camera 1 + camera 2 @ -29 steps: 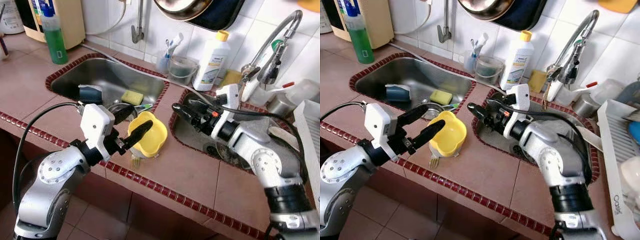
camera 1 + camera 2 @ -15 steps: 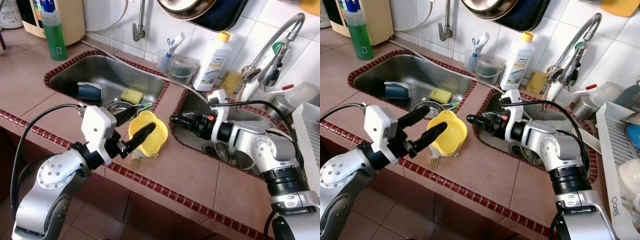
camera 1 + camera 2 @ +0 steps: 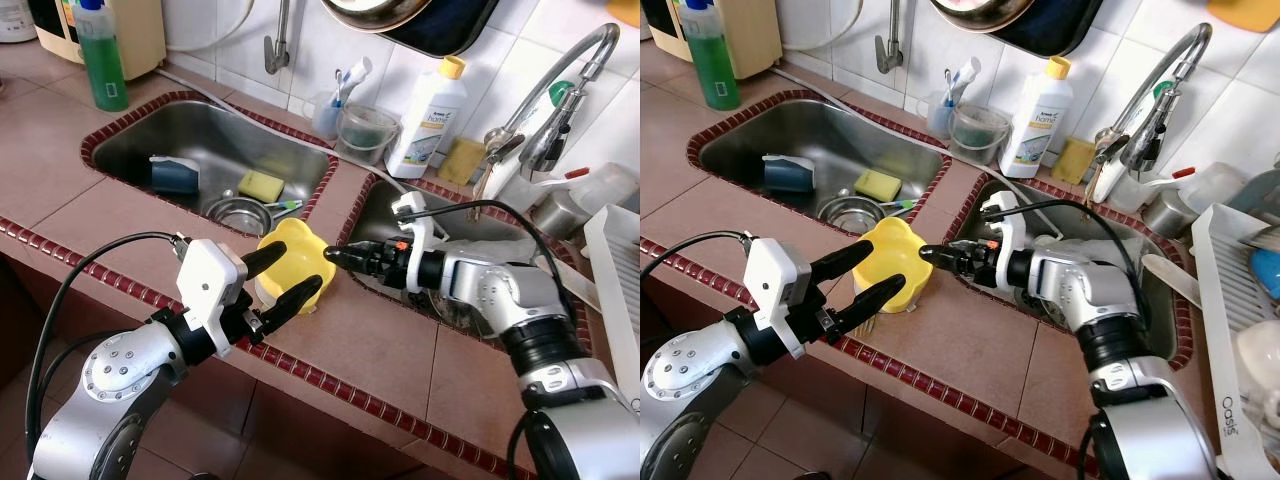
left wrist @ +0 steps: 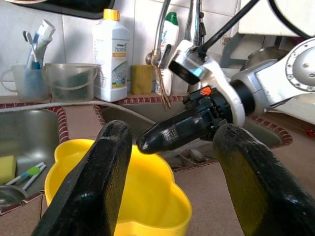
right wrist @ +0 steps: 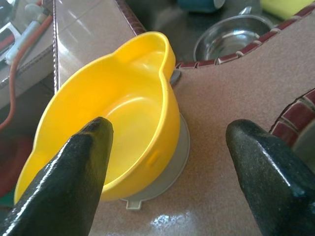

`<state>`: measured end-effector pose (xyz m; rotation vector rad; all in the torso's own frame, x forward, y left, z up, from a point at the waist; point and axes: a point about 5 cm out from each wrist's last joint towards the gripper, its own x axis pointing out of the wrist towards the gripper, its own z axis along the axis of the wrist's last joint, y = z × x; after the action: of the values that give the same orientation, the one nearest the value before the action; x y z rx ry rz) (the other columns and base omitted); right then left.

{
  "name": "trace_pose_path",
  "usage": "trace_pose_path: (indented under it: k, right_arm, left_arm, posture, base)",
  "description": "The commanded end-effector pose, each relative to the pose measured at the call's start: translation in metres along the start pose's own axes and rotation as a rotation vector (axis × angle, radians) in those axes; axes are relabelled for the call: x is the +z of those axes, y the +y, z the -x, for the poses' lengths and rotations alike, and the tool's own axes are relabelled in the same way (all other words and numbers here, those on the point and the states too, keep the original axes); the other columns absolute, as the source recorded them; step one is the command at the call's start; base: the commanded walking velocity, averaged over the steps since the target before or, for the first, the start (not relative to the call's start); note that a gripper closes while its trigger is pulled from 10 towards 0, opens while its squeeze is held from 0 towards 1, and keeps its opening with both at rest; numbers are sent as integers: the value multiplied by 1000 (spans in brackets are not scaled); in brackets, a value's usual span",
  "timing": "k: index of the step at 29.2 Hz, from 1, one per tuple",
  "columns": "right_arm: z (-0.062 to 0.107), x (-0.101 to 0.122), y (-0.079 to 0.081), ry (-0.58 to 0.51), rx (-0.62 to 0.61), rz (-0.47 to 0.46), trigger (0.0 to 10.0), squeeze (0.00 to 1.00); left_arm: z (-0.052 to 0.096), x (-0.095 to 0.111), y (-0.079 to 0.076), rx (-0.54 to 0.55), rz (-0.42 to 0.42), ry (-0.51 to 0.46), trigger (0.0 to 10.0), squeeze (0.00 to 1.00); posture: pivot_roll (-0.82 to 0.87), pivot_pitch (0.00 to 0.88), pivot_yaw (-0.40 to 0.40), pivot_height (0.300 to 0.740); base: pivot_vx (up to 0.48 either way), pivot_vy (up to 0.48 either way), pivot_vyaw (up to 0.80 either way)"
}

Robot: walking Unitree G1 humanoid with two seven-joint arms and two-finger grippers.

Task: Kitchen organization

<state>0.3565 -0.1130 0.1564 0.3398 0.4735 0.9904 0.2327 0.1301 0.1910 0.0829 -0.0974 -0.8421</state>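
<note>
A yellow bowl (image 3: 291,266) with a wavy, lobed rim sits upright on the tiled counter (image 3: 380,350), on the strip between the two sinks, mouth facing up. Beneath it lies a flat grey disc (image 5: 170,167), possibly a lid, though the view is too tight to be sure. In the right wrist view the bowl's rim looks longer than wide, its long axis running roughly from the counter's front edge toward the left sink (image 3: 215,150).

The left gripper (image 3: 275,277) hovers at the bowl's near side, fingers spread wide and holding nothing; one finger is over the rim, the other lower by the front wall. The right gripper (image 3: 335,256) reaches in from over the right sink (image 3: 520,245), its tip just beside the bowl's far rim. Its fingers (image 5: 74,177) stand apart, empty, one over the bowl and one over the counter.

In the left sink lie a blue cup (image 3: 172,172) on its side, a sponge (image 3: 261,184) and a steel bowl (image 3: 238,213).
</note>
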Motion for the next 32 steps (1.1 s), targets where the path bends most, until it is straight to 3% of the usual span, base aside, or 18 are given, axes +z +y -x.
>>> trace_pose_path:
  k: [1,9,18,19,20,21,32]
  right_arm:
    - [2,6,-1,-1,-2,24,10000,0]
    - [-14,9,-2,12,26,7,10000,0]
    - [-16,9,-1,15,32,10,10000,0]
    - [-18,7,-1,23,40,-3,2549,0]
    - [-18,7,-1,23,40,-3,2549,0]
    - [-20,6,-1,30,44,-15,0,0]
    - [-22,1,-3,48,56,-34,0,0]
  left_arm:
    - [-1,4,-6,-22,-7,-10,10000,0]
    - [-2,7,-7,-12,-8,-14,10000,0]
    - [-2,8,-7,-11,-8,-15,10000,0]
    - [-2,8,-9,-15,-5,-16,10000,0]
    - [-2,8,-9,-15,-5,-16,10000,0]
    - [-2,8,-11,-18,0,-15,10000,0]
    - [1,3,-13,-34,0,17,10000,0]
  posture:
    - [119,139,-213,740]
    - [127,144,-215,740]
    - [130,149,-221,740]
    - [135,152,-230,740]
    - [135,152,-230,740]
    - [135,151,-230,740]
    - [140,142,-234,740]
  base:
    - [0,0,0]
    - [0,0,0]
    - [0,0,0]
    - [0,0,0]
    - [0,0,0]
    - [0,0,0]
    - [0,0,0]
